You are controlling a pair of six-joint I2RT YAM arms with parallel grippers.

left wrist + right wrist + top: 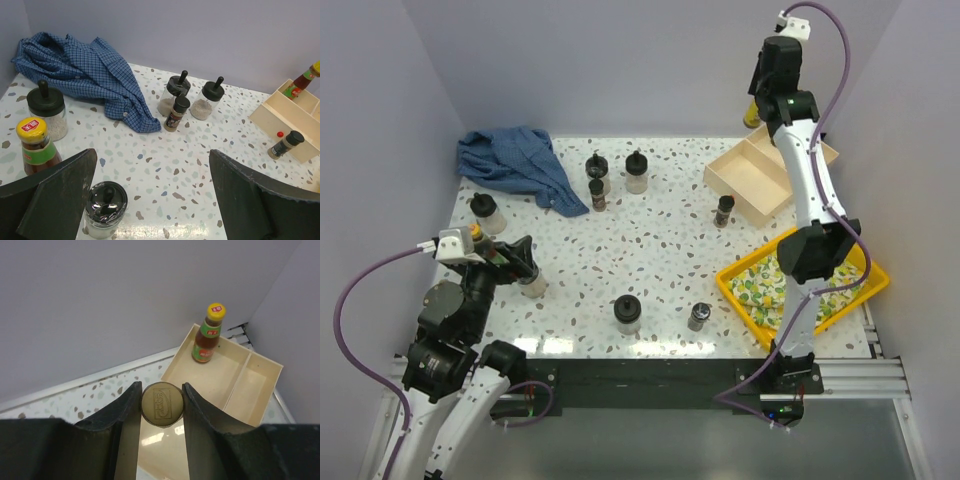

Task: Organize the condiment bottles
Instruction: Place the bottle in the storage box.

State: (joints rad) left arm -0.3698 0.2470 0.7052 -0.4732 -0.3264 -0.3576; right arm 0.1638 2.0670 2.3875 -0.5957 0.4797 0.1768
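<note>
Left gripper (152, 155) looms in its wrist view, jaws wide, a jar (105, 207) low between them, close by one finger; a sauce bottle (36, 145) stands just outside. Speckled tabletop (660, 250) sits within lilac walls (620, 60); a blue shirt (515, 165) lies in the far left corner, a beige tray (750, 180) in the far right, a yellow tray (828, 312) at the near right edge; other jars (637, 172) and shakers (698, 317) stand scattered between. Right wrist view gives what the top view largely hides behind the arm: a yellow-capped bottle (208, 335) upright in the beige tray's wide compartment. Right arm (810, 190) stretches high over that tray; right gripper (161, 387) clamps a round-capped bottle (161, 407); left arm (460, 310) crouches by the near left corner.
</note>
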